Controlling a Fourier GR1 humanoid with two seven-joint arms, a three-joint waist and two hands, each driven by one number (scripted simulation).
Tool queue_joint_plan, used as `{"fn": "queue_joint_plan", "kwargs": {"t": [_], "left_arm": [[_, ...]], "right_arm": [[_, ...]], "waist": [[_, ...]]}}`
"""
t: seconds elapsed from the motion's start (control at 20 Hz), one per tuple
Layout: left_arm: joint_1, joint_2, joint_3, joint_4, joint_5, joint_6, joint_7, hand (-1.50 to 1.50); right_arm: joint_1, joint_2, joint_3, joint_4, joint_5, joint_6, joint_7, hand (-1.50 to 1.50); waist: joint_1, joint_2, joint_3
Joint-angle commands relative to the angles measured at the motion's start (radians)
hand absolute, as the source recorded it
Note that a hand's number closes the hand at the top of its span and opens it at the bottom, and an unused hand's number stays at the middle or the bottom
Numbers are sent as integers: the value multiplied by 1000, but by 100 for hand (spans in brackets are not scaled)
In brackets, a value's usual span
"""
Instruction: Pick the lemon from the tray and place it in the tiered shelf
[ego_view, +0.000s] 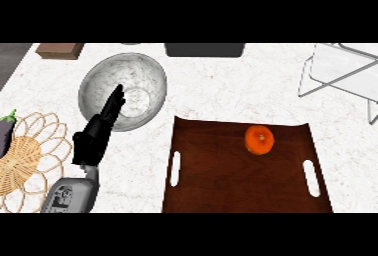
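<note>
An orange, round fruit (259, 139) lies on the dark brown tray (221, 185), near its far edge and right of centre. The white tiered shelf (341, 70) stands at the far right of the counter. My left hand (97, 134) shows at the left, fingers straight and pointing up over the edge of a marbled bowl (136, 80); it holds nothing and is well left of the tray. My right hand is not in view.
A woven wicker mat (26, 160) with a dark eggplant (6, 131) on it lies at the left edge. A brown box (60, 50) and a dark container (204, 49) sit along the far edge. Bare marbled counter lies between tray and shelf.
</note>
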Motion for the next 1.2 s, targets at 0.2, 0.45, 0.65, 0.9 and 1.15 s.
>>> {"fn": "queue_joint_plan", "kwargs": {"t": [0.2, 0.45, 0.65, 0.9, 1.15], "left_arm": [[-25, 40, 41, 41, 32, -51, -10, 0], [3, 8, 8, 17, 13, -31, 6, 0], [9, 4, 16, 94, 1, -28, -76, 0], [-47, 12, 40, 134, 1, -26, -55, 0], [-5, -40, -30, -9, -42, 22, 35, 0]], "right_arm": [[-9, -41, -77, 241, -27, -276, -92, 150], [2, -43, -195, 251, -276, -442, -290, 150], [47, -32, -191, 283, -308, -505, -349, 150], [-29, -92, -222, 408, -380, -499, -430, 150], [7, -174, -199, 495, -134, -526, -138, -150]], "waist": [[3, 7, -4], [7, 9, -3], [-5, 5, -4], [-2, 7, -4], [4, 5, -4]]}}
